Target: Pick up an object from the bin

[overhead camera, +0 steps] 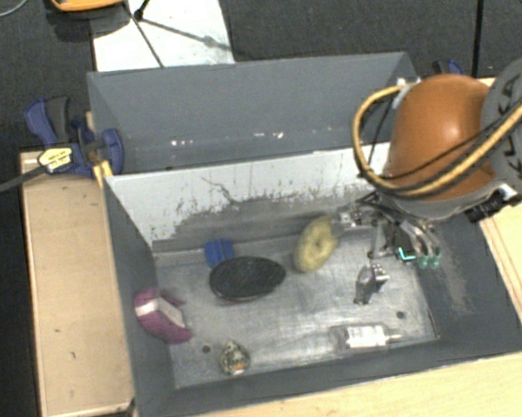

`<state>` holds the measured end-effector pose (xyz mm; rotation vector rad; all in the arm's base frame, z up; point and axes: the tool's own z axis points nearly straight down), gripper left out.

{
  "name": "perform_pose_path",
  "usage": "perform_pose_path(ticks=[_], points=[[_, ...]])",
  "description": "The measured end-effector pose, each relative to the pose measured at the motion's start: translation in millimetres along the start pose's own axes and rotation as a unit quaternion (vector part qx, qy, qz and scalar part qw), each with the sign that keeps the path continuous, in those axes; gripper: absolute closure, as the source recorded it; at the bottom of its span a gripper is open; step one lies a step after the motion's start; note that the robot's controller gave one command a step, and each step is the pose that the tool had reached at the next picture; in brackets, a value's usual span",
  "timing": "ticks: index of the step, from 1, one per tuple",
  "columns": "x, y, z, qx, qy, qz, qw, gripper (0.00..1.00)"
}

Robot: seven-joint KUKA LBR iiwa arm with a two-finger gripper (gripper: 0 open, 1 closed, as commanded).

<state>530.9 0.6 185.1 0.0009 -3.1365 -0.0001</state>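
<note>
My gripper (370,284) hangs low over the right part of the bin floor, with nothing seen in it. A pale yellow ring-shaped piece (316,244) lies just to its left, near the back wall. A small white tube-like thing (363,337) lies below the gripper along the front wall. Further left rests a black oval brush (246,277).
A small blue piece (218,251) sits behind the black brush. A purple tape roll (162,316) leans on the left wall. A small round brownish thing (233,356) lies at the front left. The arm with its orange cover comes in from the right.
</note>
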Motion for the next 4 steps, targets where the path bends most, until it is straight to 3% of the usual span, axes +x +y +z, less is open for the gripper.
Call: perform_pose_path(ticks=[1, 2, 3, 4], points=[[-48.0, 32.6, 87.6, -0.001, -0.0025, -0.004, 1.0000, 0.00], [-54.9, -4.7, 113.8, -0.001, -0.0032, 0.014, 0.9999, 0.00], [-55.4, -3.4, 111.6, -0.001, -0.0037, 0.013, 0.9999, 1.00], [-44.0, -18.3, -52.6, 0.000, -0.0084, -0.019, 0.9998, 1.00]])
